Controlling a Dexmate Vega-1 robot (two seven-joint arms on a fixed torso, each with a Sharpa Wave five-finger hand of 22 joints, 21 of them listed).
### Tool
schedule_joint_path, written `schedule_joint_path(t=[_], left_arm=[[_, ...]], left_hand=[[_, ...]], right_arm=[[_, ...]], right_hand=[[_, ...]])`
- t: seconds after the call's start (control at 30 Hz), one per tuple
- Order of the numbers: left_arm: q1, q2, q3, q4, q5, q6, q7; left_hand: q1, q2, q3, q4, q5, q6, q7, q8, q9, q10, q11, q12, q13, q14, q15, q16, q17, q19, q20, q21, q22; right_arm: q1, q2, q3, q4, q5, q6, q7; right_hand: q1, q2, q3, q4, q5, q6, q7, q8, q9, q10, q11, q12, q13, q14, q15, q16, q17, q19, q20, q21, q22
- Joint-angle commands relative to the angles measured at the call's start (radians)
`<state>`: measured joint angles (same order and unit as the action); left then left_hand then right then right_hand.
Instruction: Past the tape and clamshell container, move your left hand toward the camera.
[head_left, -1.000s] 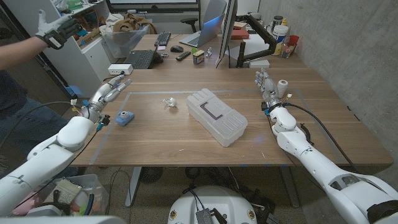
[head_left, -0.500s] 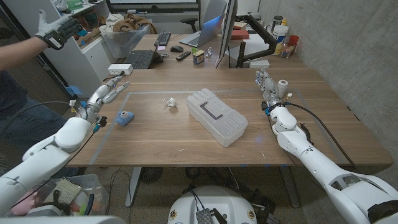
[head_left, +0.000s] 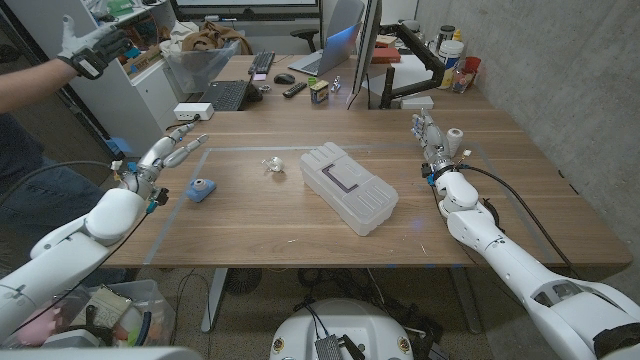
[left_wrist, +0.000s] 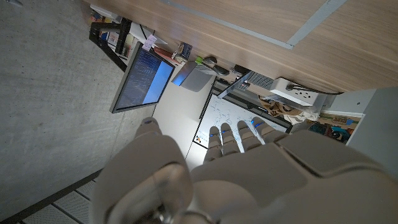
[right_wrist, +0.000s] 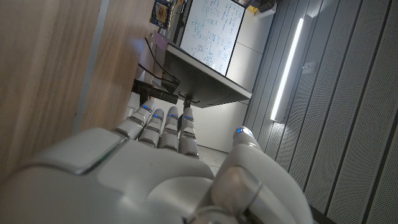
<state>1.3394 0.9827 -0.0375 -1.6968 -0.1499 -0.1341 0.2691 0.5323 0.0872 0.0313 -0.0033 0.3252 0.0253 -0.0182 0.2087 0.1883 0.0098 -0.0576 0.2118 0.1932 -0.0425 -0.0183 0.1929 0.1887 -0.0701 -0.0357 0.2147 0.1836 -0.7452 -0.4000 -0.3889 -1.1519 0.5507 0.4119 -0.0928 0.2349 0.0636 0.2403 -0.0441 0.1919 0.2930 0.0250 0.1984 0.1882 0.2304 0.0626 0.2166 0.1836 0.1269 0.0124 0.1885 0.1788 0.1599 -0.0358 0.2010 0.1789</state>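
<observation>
Wooden table (head_left: 300, 225): light, stiff clamshell container (head_left: 349, 188) centre frame, best held by its edges; left hand (head_left: 168, 151), fingers apart, holds nothing.

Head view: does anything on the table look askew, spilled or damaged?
Nothing looks spilled or broken. The clamshell container lies closed but diagonal to the table's edges. The blue tape and a small clear object lie loose to its left. Both hands, left and right, hold nothing.
</observation>
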Motion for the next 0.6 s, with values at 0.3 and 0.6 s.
schedule_joint_path(t=[0.3, 0.6], left_arm=[[0.036, 0.016, -0.027, -0.012, 0.102, 0.036, 0.039], [0.02, 0.012, -0.011, 0.001, 0.134, 0.046, 0.054]], left_hand=[[0.024, 0.003, 0.001, -0.011, -0.003, -0.017, -0.033, -0.007, 0.005, -0.019, -0.009, -0.008, 0.002, -0.005, -0.003, -0.001, 0.002, 0.005, 0.0, 0.003, 0.005], [0.033, 0.001, 0.001, -0.017, -0.003, -0.047, -0.035, -0.016, 0.005, -0.022, -0.012, -0.008, 0.003, -0.003, -0.003, 0.001, 0.003, 0.006, 0.011, 0.003, 0.006]], right_arm=[[0.004, -0.005, -0.001, 0.004, -0.008, 0.005, 0.002], [-0.007, -0.016, 0.005, -0.017, -0.003, 0.002, 0.003]], right_hand=[[0.003, 0.006, 0.004, -0.008, -0.001, 0.015, -0.002, 0.002, 0.003, 0.017, -0.005, 0.004, 0.002, 0.013, 0.002, 0.001, 0.005, 0.018, 0.001, 0.003, 0.005], [0.002, 0.006, 0.003, -0.009, -0.001, 0.016, -0.002, 0.002, 0.003, 0.018, -0.007, 0.004, 0.002, 0.016, 0.002, 0.002, 0.005, 0.02, 0.001, 0.003, 0.005]])
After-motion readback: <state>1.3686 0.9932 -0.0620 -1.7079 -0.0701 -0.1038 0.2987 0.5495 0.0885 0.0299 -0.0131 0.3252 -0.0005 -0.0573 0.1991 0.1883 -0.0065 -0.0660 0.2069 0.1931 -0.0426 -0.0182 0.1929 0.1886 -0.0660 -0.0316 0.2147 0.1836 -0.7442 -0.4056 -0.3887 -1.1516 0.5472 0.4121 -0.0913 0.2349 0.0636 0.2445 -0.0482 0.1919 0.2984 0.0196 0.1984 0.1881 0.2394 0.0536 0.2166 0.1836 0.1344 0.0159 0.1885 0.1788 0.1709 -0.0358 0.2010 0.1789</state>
